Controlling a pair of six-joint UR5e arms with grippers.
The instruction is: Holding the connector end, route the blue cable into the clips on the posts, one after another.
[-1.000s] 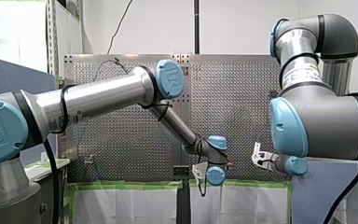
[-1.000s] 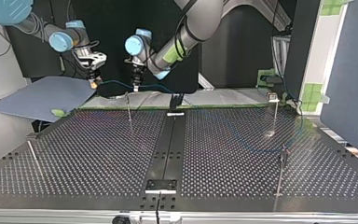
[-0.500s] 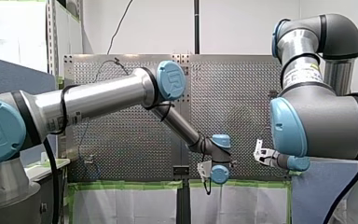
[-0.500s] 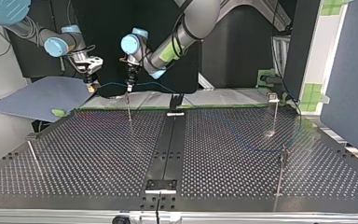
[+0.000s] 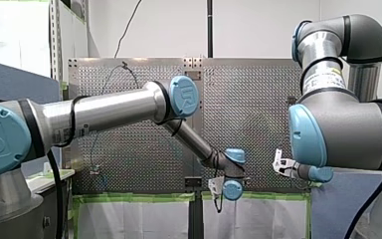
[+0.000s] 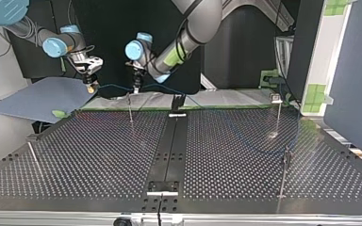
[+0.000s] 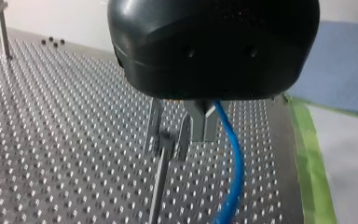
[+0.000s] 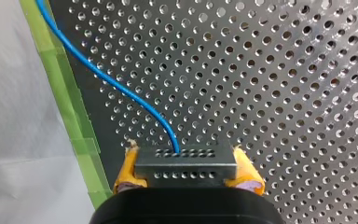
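Note:
In the right wrist view my right gripper (image 8: 186, 179) has its yellow pads shut on the grey connector block (image 8: 186, 163), and the blue cable (image 8: 107, 79) leaves the block over the perforated table. In the top view the cable (image 6: 114, 86) spans from my right gripper (image 6: 91, 86) to my left gripper (image 6: 135, 88), just above the near post (image 6: 130, 107). The left wrist view shows my left gripper (image 7: 195, 134) with metal fingers (image 7: 204, 122) shut on the cable (image 7: 233, 163), right beside the post's clip (image 7: 164, 140). I cannot tell whether the cable sits in the clip.
More thin posts stand at the top view's right (image 6: 279, 115), front right (image 6: 285, 172) and front left (image 6: 32, 153). A blue-grey sheet (image 6: 42, 96) lies off the table's far left corner. Green tape (image 8: 70, 116) lines the table edge.
In the top view my left gripper swung left over the near post, then came back slightly right. My right gripper drifted a little left with the connector.

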